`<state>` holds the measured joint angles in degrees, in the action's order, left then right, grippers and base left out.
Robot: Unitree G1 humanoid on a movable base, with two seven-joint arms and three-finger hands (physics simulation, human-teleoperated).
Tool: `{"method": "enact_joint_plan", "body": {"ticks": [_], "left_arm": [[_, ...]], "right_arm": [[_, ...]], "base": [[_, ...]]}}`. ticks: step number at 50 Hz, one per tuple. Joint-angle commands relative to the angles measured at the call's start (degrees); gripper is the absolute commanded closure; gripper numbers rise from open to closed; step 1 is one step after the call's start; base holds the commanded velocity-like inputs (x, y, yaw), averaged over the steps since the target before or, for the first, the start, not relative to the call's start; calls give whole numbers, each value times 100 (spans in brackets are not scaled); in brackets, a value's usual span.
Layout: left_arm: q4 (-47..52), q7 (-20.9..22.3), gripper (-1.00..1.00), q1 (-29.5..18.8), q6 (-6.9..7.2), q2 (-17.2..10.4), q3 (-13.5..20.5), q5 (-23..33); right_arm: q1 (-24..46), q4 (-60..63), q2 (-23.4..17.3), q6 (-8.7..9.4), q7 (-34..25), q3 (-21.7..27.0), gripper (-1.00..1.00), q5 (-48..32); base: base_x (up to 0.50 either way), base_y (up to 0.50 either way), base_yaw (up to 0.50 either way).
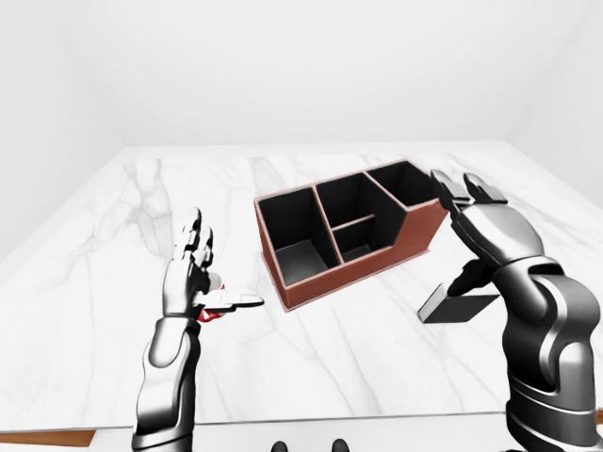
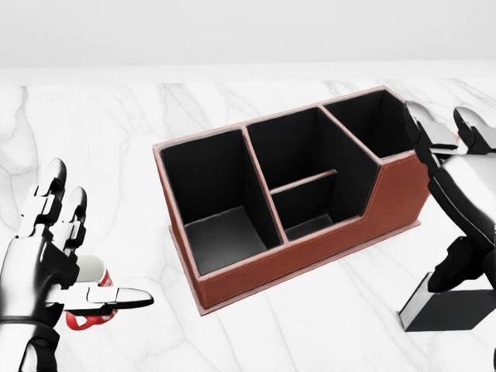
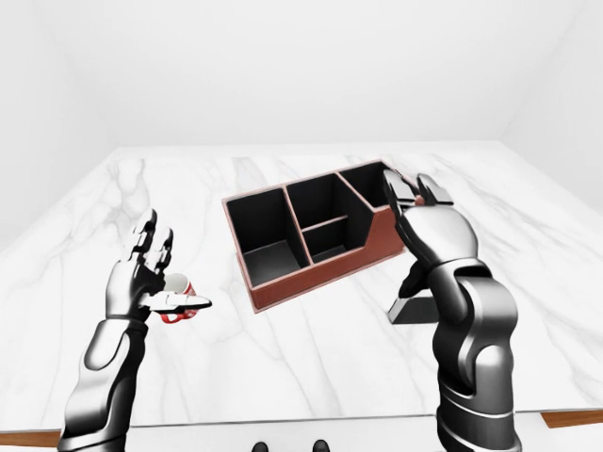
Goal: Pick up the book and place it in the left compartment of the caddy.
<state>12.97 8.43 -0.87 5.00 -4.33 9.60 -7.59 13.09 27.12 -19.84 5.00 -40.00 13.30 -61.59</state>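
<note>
Your right hand (image 2: 457,155) is spread, raised by the caddy's (image 2: 298,198) right end; the book (image 1: 459,306) lies on the desk (image 1: 122,245) below it. Your left hand (image 2: 50,256) is spread over a red mug (image 3: 176,289), left of the caddy.

One caddy (image 2: 310,256), one book (image 2: 446,310), one mug (image 3: 176,288), two hands (image 1: 188,278) (image 1: 490,226)

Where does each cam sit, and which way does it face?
Left-eye view: on the head, looking down across the table; shows caddy, book, both forearms, left hand, right hand.
Head view: on the head, tighter and steeper, on the caddy; only the hands and left wrist show, mug behind the left hand.
Right-eye view: twin of the left-eye, scene shifted left.
Shared: all three show caddy, book, mug, both open hands.
</note>
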Motion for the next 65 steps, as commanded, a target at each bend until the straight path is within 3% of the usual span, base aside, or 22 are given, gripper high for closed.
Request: {"method": "enact_joint_plan", "body": {"ticks": [1, 11, 21, 44, 65], "left_arm": [[41, -32, -100, -57, 0, -45, 104, -76], [32, -67, -100, -71, 0, -72, 132, -91], [84, -11, -100, -30, 0, -57, 114, -74], [86, 109, -100, 37, 0, -18, 32, -31], [88, 221, -100, 63, 0, -3, -5, 16]], "right_arm": [[-350, 285, -275, 0, 0, 884, -100, -785], [-974, 169, -93, 0, 0, 1308, -100, -684], [-842, -300, -196, 0, 0, 1309, -100, -615], [-314, -2028, -735, 0, 0, 964, -100, -265], [195, -3457, -701, 0, 0, 234, -100, -186]], "base": [[0, 0, 0], [0, 0, 0], [0, 0, 0], [0, 0, 0], [0, 0, 0]]}}
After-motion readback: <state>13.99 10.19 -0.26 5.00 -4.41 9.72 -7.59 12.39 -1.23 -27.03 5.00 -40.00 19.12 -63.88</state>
